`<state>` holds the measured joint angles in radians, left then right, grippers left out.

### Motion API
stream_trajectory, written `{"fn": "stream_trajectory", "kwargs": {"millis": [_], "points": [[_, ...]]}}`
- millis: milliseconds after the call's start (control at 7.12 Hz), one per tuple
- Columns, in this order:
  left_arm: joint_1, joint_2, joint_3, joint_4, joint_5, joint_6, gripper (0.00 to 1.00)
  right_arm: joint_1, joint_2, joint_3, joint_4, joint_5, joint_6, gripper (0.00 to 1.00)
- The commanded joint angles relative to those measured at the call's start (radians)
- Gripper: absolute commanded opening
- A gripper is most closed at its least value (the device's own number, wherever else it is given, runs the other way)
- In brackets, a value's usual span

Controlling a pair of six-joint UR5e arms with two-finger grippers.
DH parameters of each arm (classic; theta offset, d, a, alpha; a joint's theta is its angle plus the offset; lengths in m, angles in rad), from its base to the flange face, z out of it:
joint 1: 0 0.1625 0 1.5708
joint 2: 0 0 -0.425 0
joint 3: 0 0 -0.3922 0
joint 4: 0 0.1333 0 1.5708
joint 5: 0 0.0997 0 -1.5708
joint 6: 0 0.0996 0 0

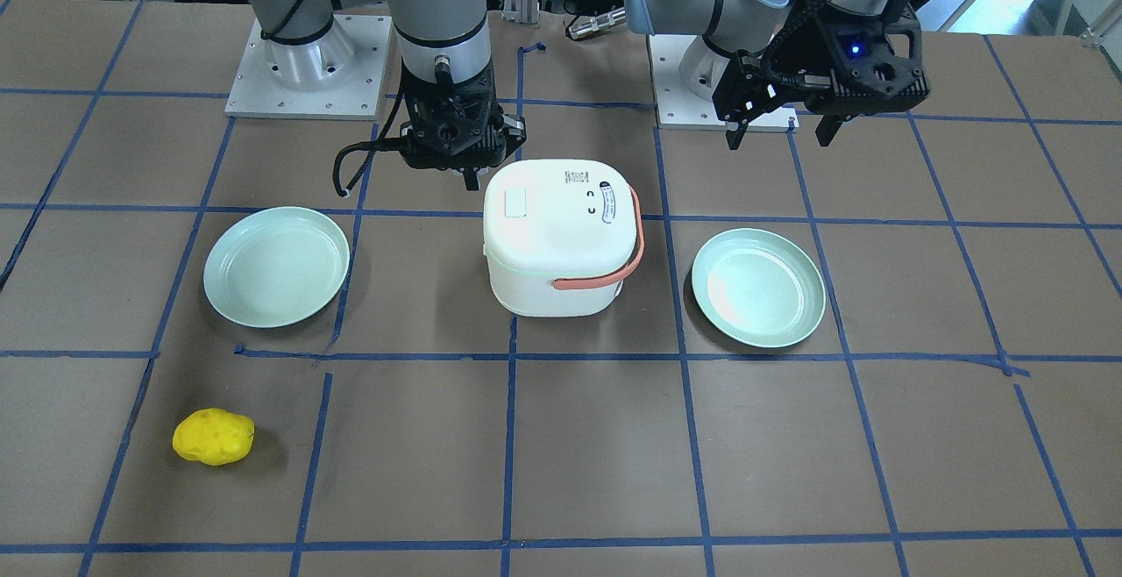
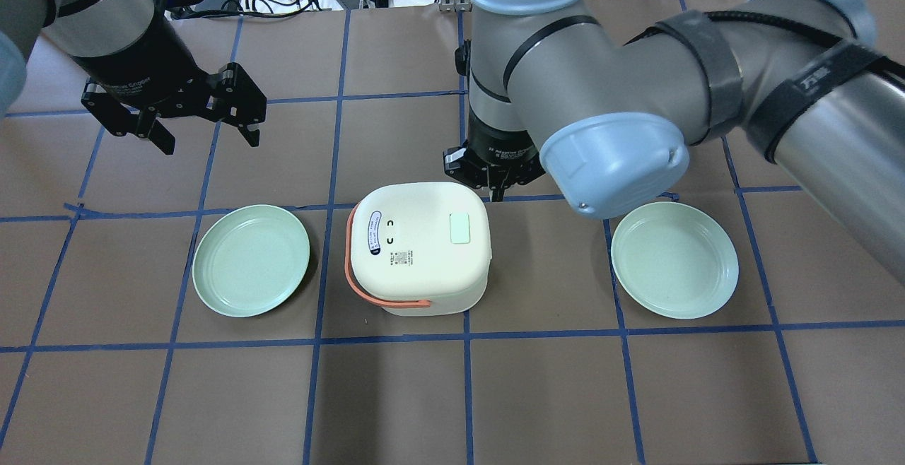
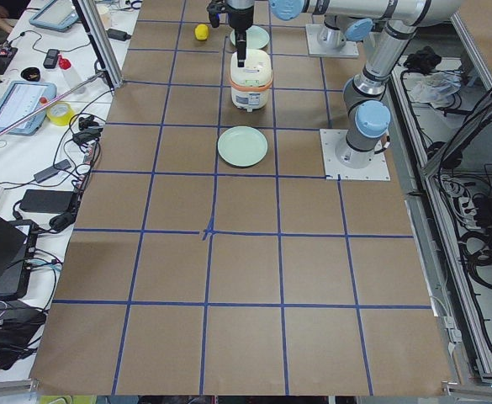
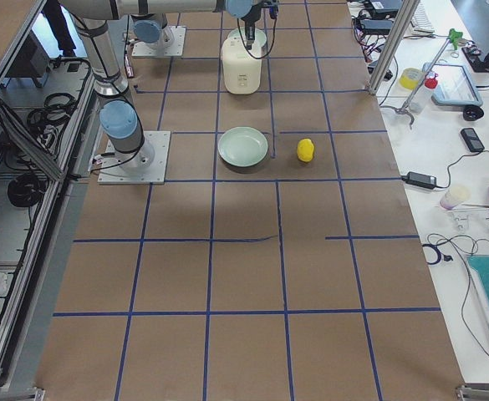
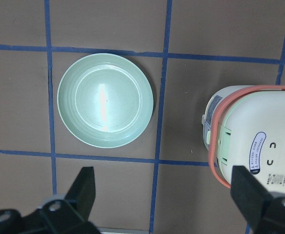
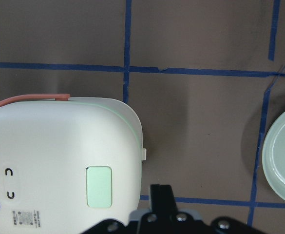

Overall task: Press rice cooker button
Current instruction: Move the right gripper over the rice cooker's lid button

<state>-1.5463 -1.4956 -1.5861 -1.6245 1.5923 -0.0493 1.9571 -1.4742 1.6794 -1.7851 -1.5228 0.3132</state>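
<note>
A white rice cooker [image 2: 421, 249] with an orange handle stands mid-table; it also shows in the front view [image 1: 561, 239]. A pale green rectangular button [image 2: 459, 228] sits on its lid, also in the right wrist view [image 6: 99, 187]. My right gripper [image 2: 497, 193] is shut and empty. It points down just off the lid's robot-side edge, close to the button but not touching it; it shows in the front view [image 1: 472, 175]. My left gripper [image 2: 208, 136] is open and empty. It hovers well off to the cooker's left, above the table.
Two pale green plates flank the cooker, one on the left [image 2: 251, 260] and one on the right [image 2: 675, 260]. A yellow lumpy object [image 1: 213, 437] lies toward the operators' side. Blue tape lines grid the brown table.
</note>
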Motion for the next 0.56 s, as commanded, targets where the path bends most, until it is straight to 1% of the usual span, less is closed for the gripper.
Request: {"fn": "stream_trajectory", "kwargs": {"millis": [0, 140, 281, 421], "points": [[0.000, 0.000, 0.000, 0.000, 0.000, -0.001, 1.00, 0.058, 0.014, 0.078, -0.126, 0.004, 0.020, 0.00], [0.000, 0.000, 0.000, 0.000, 0.000, -0.001, 1.00, 0.065, 0.034, 0.080, -0.152, 0.004, 0.042, 0.00], [0.000, 0.000, 0.000, 0.000, 0.000, 0.000, 1.00, 0.065, 0.037, 0.076, -0.152, 0.003, 0.043, 0.00], [0.000, 0.000, 0.000, 0.000, 0.000, -0.001, 1.00, 0.063, 0.040, 0.068, -0.177, -0.002, 0.044, 0.00]]}}
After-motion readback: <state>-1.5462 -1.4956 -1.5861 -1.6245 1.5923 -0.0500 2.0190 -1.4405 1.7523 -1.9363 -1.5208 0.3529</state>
